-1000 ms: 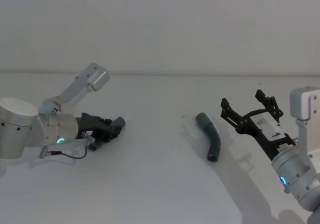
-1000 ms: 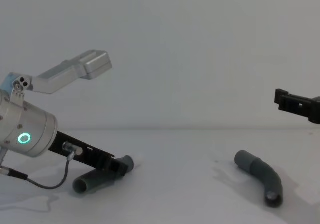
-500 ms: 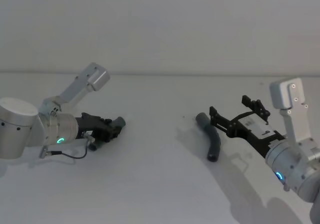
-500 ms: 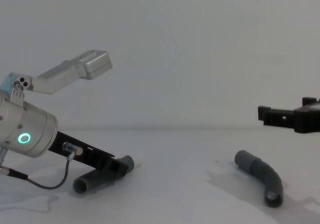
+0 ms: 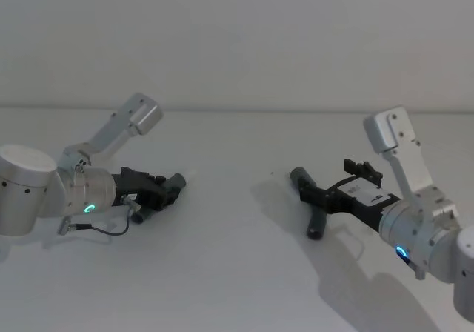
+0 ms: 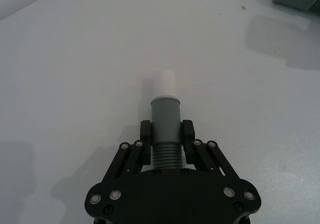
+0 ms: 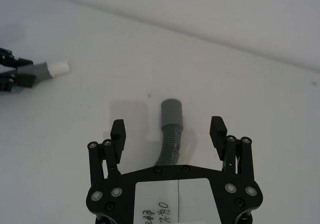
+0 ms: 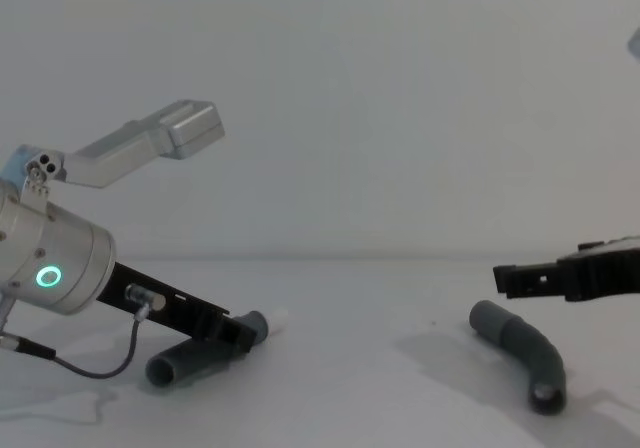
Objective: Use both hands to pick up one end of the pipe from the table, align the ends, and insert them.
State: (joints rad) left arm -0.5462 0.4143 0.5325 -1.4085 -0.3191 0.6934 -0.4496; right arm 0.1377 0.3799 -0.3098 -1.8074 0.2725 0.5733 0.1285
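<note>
My left gripper [image 5: 167,189] lies low over the white table [image 5: 237,273], shut on one curved grey pipe piece [image 8: 175,366]. In the left wrist view its fingers clamp the smooth collar where it meets the ribbed part, and the white tip [image 6: 163,81] pokes out ahead. The other pipe piece [image 5: 316,224] lies on the table at the right, with its plain grey sleeve end [image 7: 171,115] pointing away from my right gripper [image 7: 168,127]. That gripper is open and hovers just above the piece, one finger on each side, touching nothing.
The left arm's cable [image 8: 95,368] droops onto the table beside the held piece. Bare table surface spans the gap between the two pipe pieces. A plain wall rises behind the table's far edge [image 5: 244,110].
My right gripper has swung down and to the left, from beside the grey piece to straddling it from above. The left arm has stayed put, and the white tip now shows past its fingers.
</note>
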